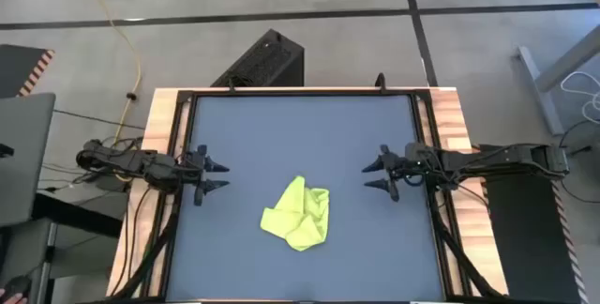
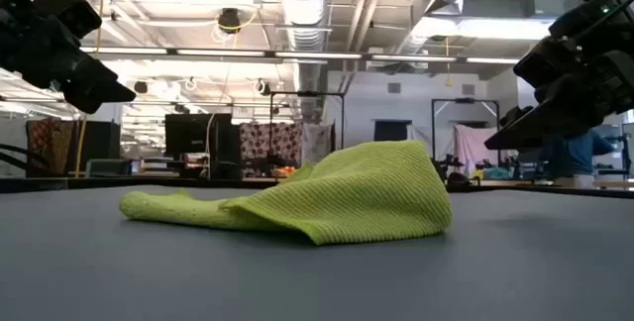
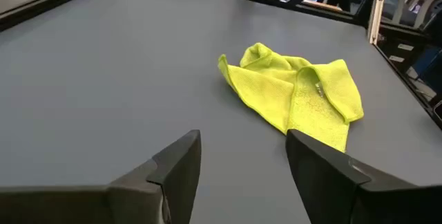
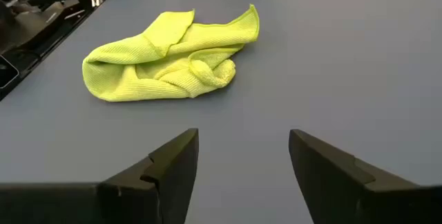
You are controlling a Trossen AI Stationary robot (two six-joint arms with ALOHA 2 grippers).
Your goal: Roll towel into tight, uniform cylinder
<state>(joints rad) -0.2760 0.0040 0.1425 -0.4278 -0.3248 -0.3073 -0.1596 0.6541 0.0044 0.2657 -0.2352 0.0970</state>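
Note:
The lime towel [image 1: 298, 215] lies crumpled in a loose heap on the dark blue-grey mat [image 1: 281, 135], a little nearer the table's near edge than its middle. It also shows in the low view [image 2: 327, 202], the left wrist view [image 3: 297, 96] and the right wrist view [image 4: 169, 54]. My left gripper [image 1: 217, 175] hovers open over the mat's left side, left of the towel and apart from it. My right gripper [image 1: 373, 174] hovers open over the mat's right side, right of the towel and apart from it.
A black frame [image 1: 183, 107] borders the mat on a wooden table top [image 1: 159, 126]. A black box [image 1: 267, 60] stands on the floor beyond the far edge. Bare mat lies all around the towel.

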